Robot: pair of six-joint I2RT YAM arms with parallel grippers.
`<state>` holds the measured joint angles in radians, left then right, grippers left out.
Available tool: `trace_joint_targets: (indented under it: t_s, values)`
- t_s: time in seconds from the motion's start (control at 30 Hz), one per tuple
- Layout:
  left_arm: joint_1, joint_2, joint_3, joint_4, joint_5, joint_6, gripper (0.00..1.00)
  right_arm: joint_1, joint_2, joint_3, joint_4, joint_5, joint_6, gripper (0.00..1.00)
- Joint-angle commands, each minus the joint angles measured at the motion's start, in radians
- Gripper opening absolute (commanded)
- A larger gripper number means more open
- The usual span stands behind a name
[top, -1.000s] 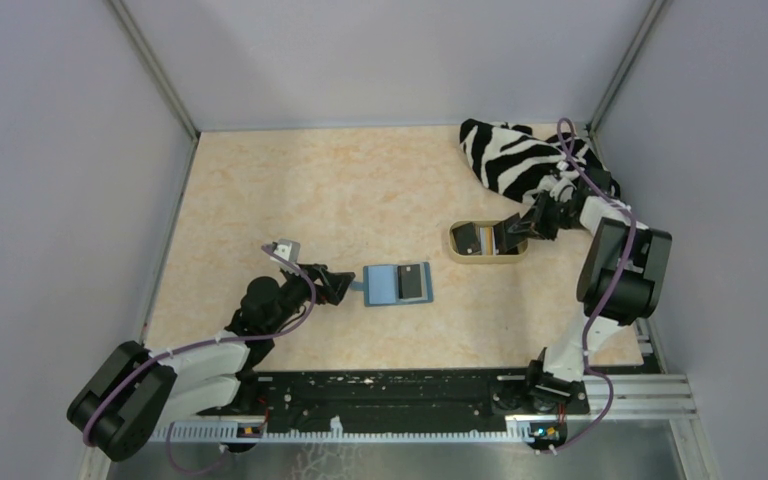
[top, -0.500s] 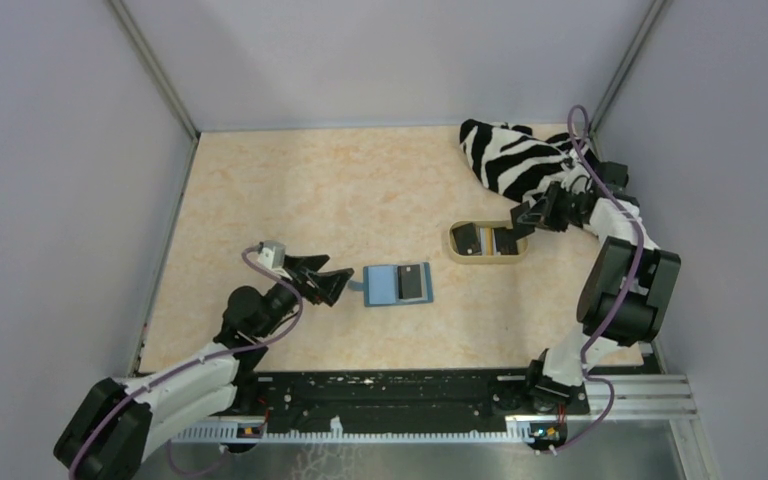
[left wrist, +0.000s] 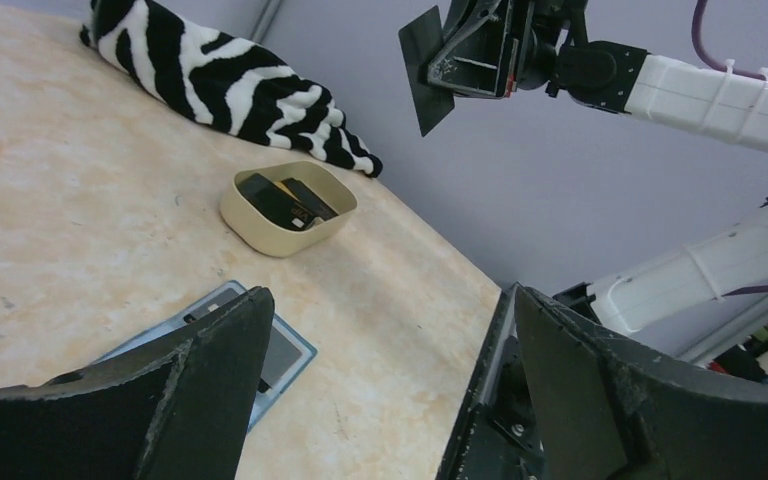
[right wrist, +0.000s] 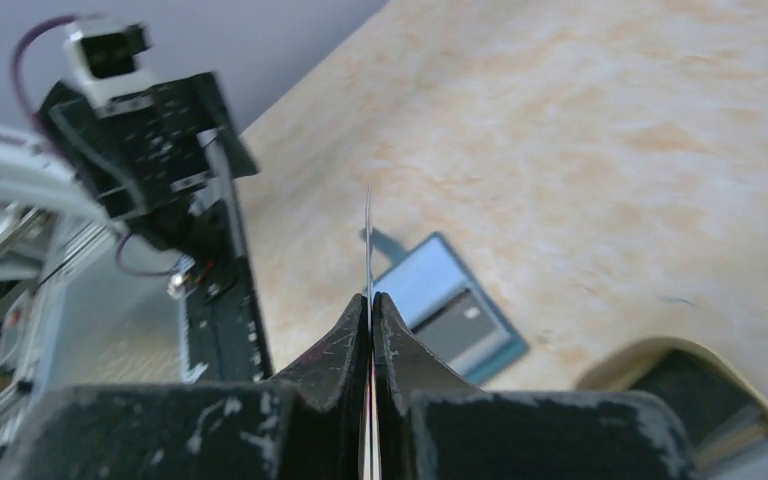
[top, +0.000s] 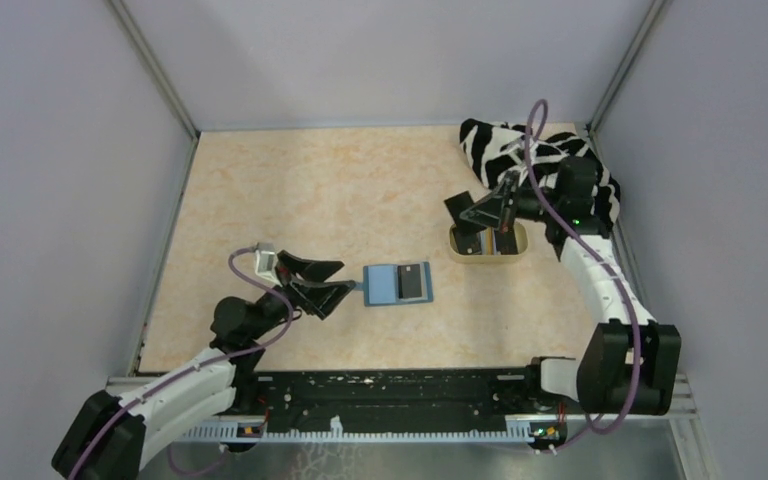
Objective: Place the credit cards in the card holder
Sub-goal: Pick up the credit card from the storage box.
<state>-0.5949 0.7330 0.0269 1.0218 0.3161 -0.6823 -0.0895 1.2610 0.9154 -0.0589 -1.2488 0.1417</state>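
The teal card holder (top: pixel 385 285) lies open on the table with a black card (top: pixel 415 282) on its right half. Just left of it hovers my left gripper (top: pixel 332 286), open and empty; in its wrist view the holder (left wrist: pixel 285 352) shows beside the left finger. My right gripper (top: pixel 490 210) is shut on a black credit card (top: pixel 460 213) and holds it in the air above the tan tray (top: pixel 460 253). That card (right wrist: pixel 368 235) appears edge-on between the shut fingers, with the holder (right wrist: pixel 440 300) beyond. More credit cards (left wrist: pixel 282 200), black and orange-gold, lie in the tray.
A zebra-striped cloth (top: pixel 515 150) is heaped at the back right corner, just behind the tray. Grey walls with metal posts enclose the table on three sides. The black base rail (top: pixel 390 395) runs along the near edge.
My right gripper has risen from the tray with a black card pinched in it and swung left. The left arm drew back a little, its gripper still open.
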Motion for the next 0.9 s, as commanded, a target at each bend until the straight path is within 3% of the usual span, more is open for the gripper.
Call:
trace_joint_targets:
  t_s: [0.0,0.17,0.27,0.57,0.87]
  values:
    - [-0.005,0.097,0.025,0.153,0.081,-0.079,0.94,0.147,-0.008,-0.068,0.212,-0.101,0.125,0.0]
    - [-0.097,0.266,0.052,0.282,-0.009,-0.054,0.84,0.221,0.012,-0.201,0.57,-0.015,0.436,0.0]
    - [-0.166,0.368,0.086,0.338,-0.091,-0.037,0.82,0.242,0.008,-0.256,0.689,0.044,0.565,0.0]
    - [-0.227,0.681,0.244,0.463,-0.169,-0.19,0.73,0.304,0.028,-0.314,0.803,0.212,0.803,0.0]
    - [-0.233,0.864,0.376,0.511,-0.131,-0.323,0.62,0.364,0.035,-0.32,0.804,0.244,0.777,0.0]
